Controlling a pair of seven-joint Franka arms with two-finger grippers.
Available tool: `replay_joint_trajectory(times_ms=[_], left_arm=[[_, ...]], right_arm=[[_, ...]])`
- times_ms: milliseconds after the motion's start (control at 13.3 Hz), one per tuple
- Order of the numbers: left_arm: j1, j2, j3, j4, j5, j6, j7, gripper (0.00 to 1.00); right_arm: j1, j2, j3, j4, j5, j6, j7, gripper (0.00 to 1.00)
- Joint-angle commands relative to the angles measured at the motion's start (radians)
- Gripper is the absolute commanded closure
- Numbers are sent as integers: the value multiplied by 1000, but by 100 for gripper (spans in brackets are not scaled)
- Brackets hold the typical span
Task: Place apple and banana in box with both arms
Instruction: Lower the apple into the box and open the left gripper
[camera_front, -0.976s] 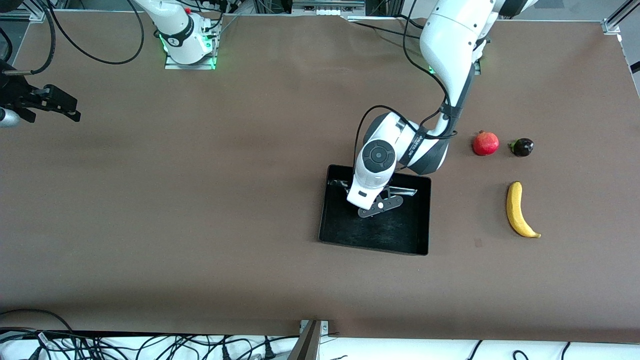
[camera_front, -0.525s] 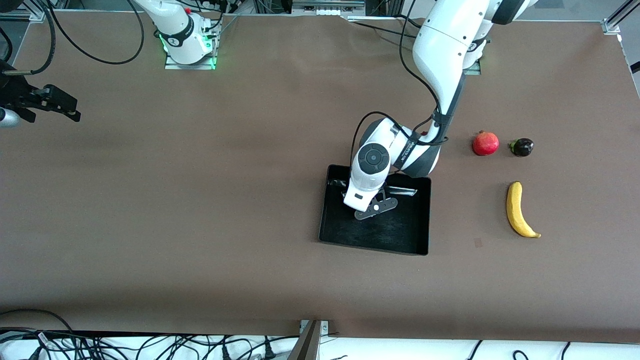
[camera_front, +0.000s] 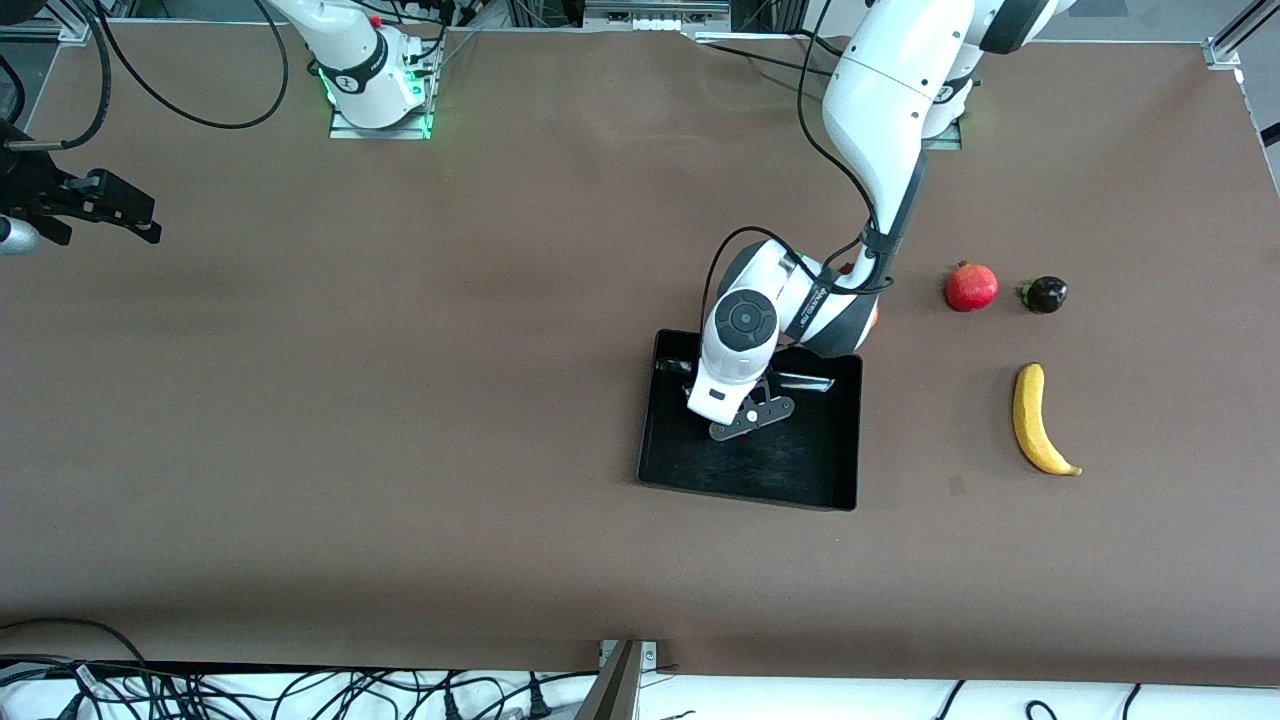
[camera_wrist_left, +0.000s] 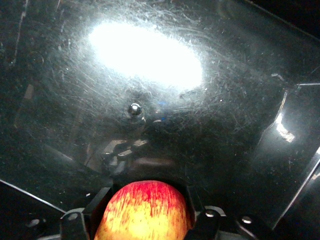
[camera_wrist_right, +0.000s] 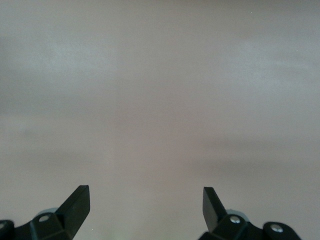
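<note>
The left gripper (camera_front: 748, 420), clamped on the apple (camera_wrist_left: 144, 210), is down in the box (camera_front: 840, 440), apparently unreleased. The banana (camera_front: 1036, 420) lies outside, toward the left arm's end. The right gripper (camera_wrist_right: 145, 205) waits, fingers spread, empty.

On the brown matte tabletop (camera_front: 400, 400) I work over, I see a round red pomegranate with a small crown tip (camera_front: 971, 287) lying toward my left arm's end, well in from every edge. Just beside it, closer still to that end edge, sits a small dark purple round fruit with a green stalk (camera_front: 1044, 294); the two are apart, not touching. Along the table's edge nearest the front camera, a tangle of black cables (camera_front: 300, 690) lies on a white surface, and a grey metal bracket (camera_front: 620, 680) juts up at that edge's middle.
</note>
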Motion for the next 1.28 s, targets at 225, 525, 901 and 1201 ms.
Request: replay_joint_trajectory(times_ms=[225, 525, 901, 1201], left_arm=[[-16, 27, 17, 23, -11, 6, -54, 0], [-19, -25, 21, 40, -19, -106, -50, 0], [-8, -117, 60, 89, -3, -313, -39, 0], [120, -198, 61, 126, 0, -433, 180, 0]], right_arm=[[-17, -5, 13, 9, 16, -13, 6, 0], [-17, -5, 13, 8, 16, -13, 6, 0], [-17, -5, 13, 8, 16, -13, 6, 0], [-17, -4, 13, 8, 18, -13, 6, 0]])
